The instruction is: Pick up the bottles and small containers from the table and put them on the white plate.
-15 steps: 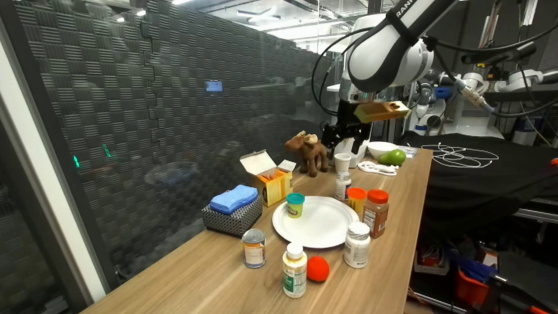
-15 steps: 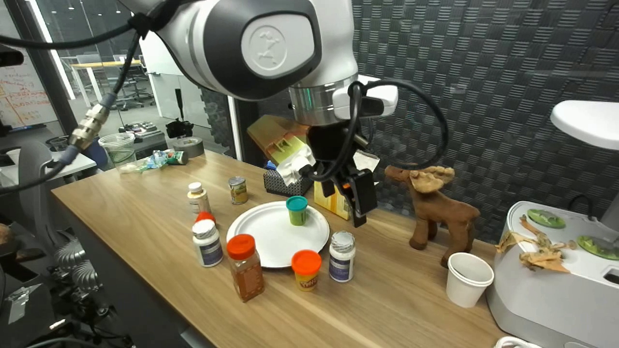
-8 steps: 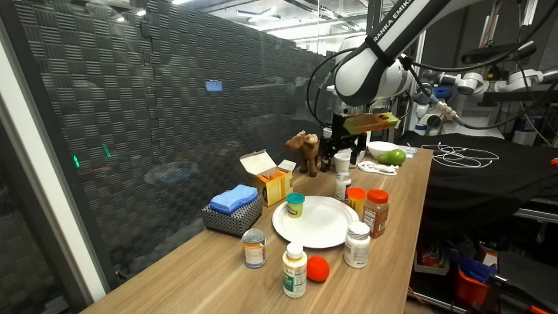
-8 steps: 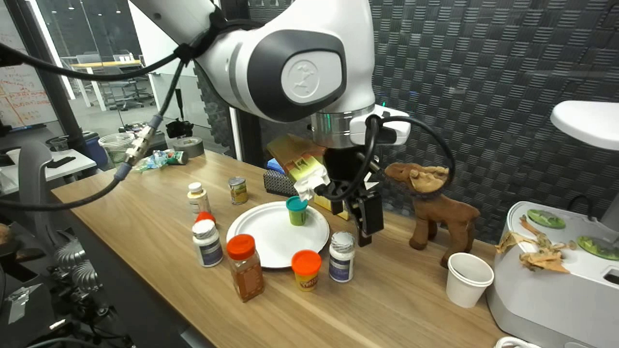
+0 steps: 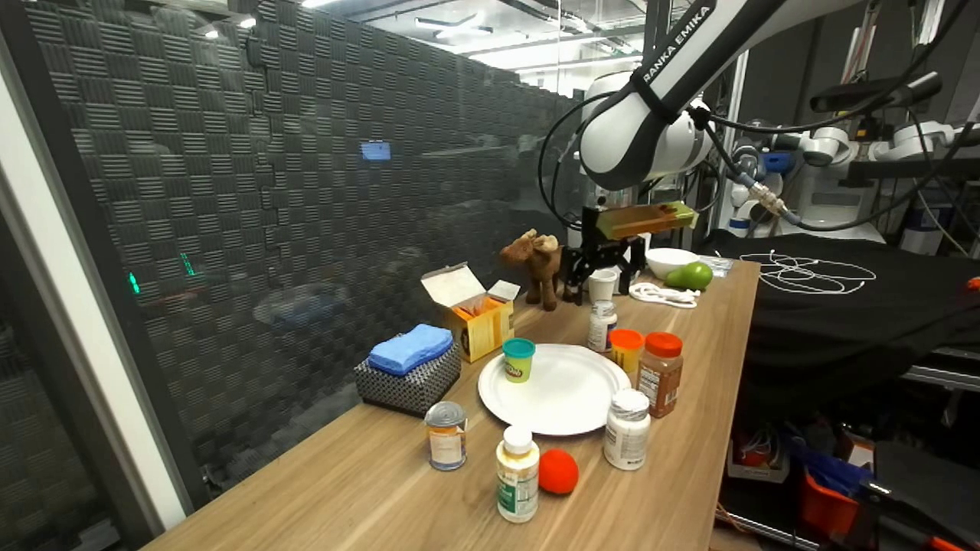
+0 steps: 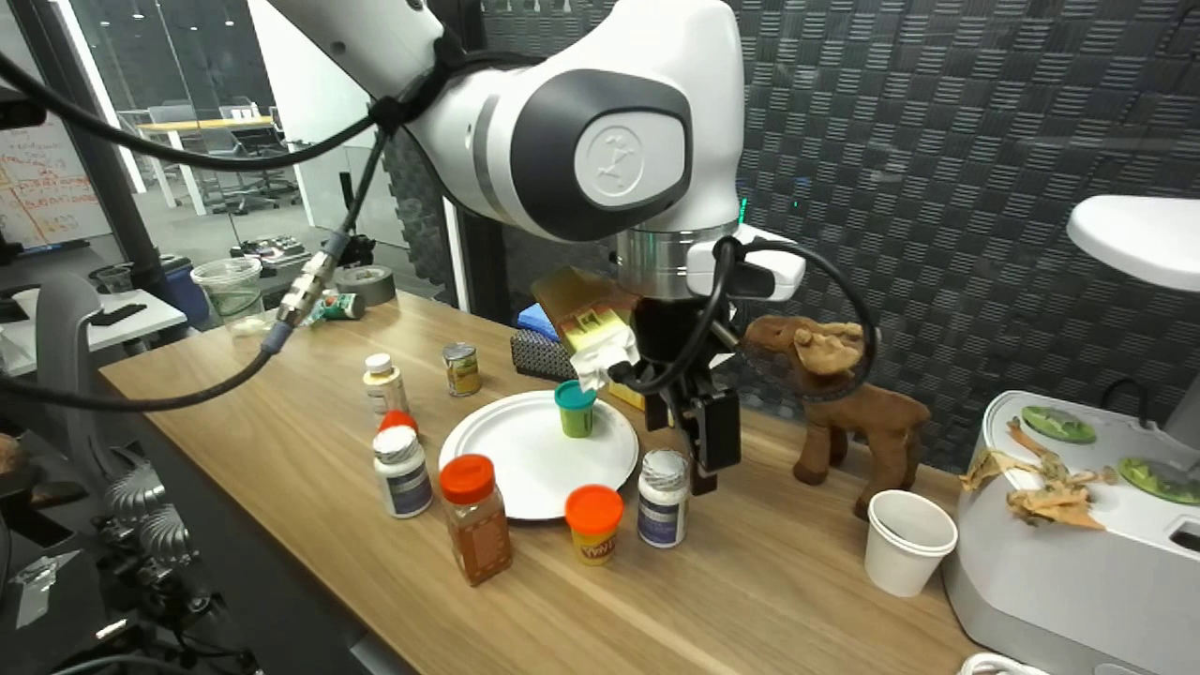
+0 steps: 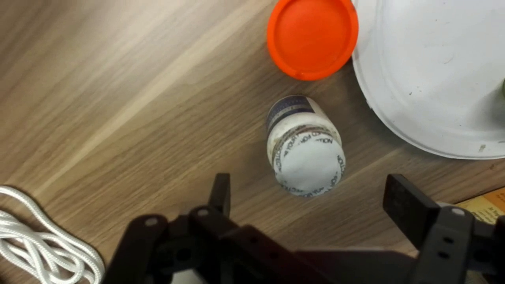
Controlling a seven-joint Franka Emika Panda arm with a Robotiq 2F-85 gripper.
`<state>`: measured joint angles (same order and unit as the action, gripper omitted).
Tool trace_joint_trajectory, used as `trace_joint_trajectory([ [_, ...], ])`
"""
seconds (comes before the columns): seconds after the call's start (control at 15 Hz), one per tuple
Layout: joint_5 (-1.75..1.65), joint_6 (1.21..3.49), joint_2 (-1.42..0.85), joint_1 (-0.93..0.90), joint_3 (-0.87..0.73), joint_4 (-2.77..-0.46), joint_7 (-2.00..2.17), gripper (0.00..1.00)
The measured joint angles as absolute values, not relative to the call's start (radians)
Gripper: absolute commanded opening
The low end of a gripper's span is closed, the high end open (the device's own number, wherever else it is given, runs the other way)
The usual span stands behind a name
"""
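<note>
My gripper (image 7: pixel 308 182) is open, nothing held. In the wrist view a white bottle (image 7: pixel 308 163) stands just beyond the gap, its foil-wrapped cap between the two fingertips and touching neither. In an exterior view, the gripper (image 6: pixel 682 455) hangs low behind this bottle (image 6: pixel 663 511). An orange-lidded tub (image 6: pixel 593 530), a red-capped spice jar (image 6: pixel 480 534), another white bottle (image 6: pixel 405 478), a white-capped bottle (image 6: pixel 384 386) and a silvery can (image 6: pixel 461 371) stand on the table (image 6: pixel 281 412) around the white plate (image 6: pixel 511 469). On the plate sits a teal-lidded green tub (image 6: pixel 577 417).
A toy moose (image 6: pixel 848 403) and stacked paper cups (image 6: pixel 905 553) stand beside a grey-white appliance (image 6: pixel 1078 562). Along the wall are a yellow carton (image 5: pixel 484 329) and a patterned box with a blue cloth (image 5: pixel 413 348). White cord (image 7: pixel 43 240) and a red ball (image 5: pixel 558 471) lie on the table.
The arm has come down, bringing my gripper lower and close beside the nearest white bottle; the motion is small over the last half second. Its jaws stay open, and the tabletop objects have not moved.
</note>
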<state>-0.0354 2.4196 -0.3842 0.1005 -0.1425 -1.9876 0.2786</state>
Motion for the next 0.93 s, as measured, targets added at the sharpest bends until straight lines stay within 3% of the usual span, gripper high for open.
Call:
trace_joint_trajectory([
  [0.13, -0.035, 2.419, -0.384, 0.096, -0.142, -1.993, 0.280, 0.95],
  [0.2, -0.035, 2.419, -0.384, 0.093, -0.142, -1.996, 0.280, 0.74],
  [0.33, -0.035, 2.419, -0.388, 0.091, -0.142, -1.999, 0.280, 0.69],
  [0.73, -0.035, 2.420, -0.396, 0.090, -0.142, -2.003, 0.293, 0.22],
  [0.93, -0.035, 2.422, -0.385, 0.085, -0.143, -2.006, 0.306, 0.28],
])
